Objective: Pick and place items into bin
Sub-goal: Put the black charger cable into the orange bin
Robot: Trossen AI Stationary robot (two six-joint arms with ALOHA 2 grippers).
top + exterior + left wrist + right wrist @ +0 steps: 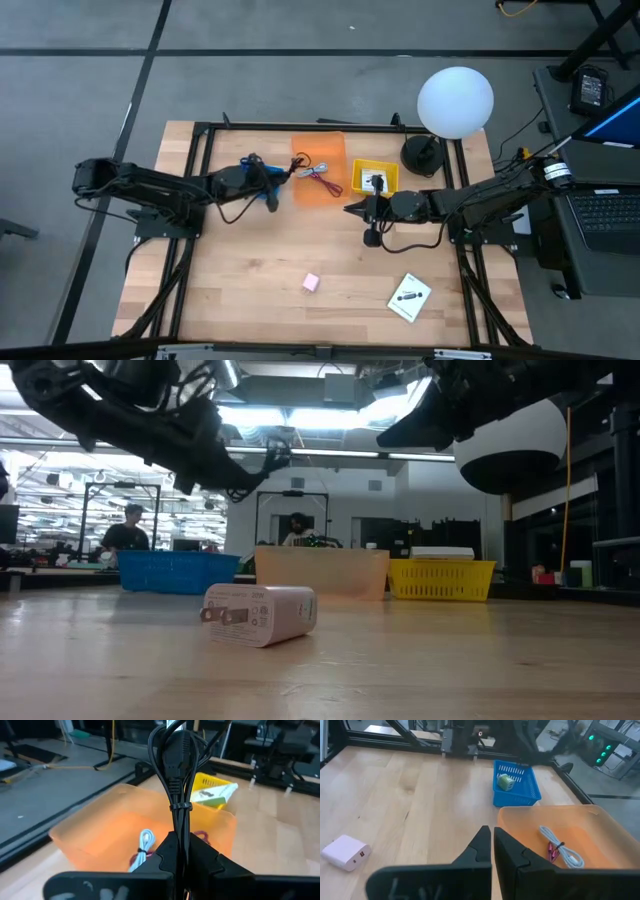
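Above the wooden table (250, 290), left end effector (181, 851) grips a black cable (179, 765); right end effector (491, 842) closed, empty.

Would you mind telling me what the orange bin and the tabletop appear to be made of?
The orange bin looks like thin translucent plastic: light glows through its walls. The tabletop looks like light wood, probably butcher block, with visible plank seams and grain and a matte finish.

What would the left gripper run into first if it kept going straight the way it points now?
Probably the orange bin: the left gripper, shut on a bundled black cable, points over the bin's near rim, so the hanging cable might touch first; depth is uncertain.
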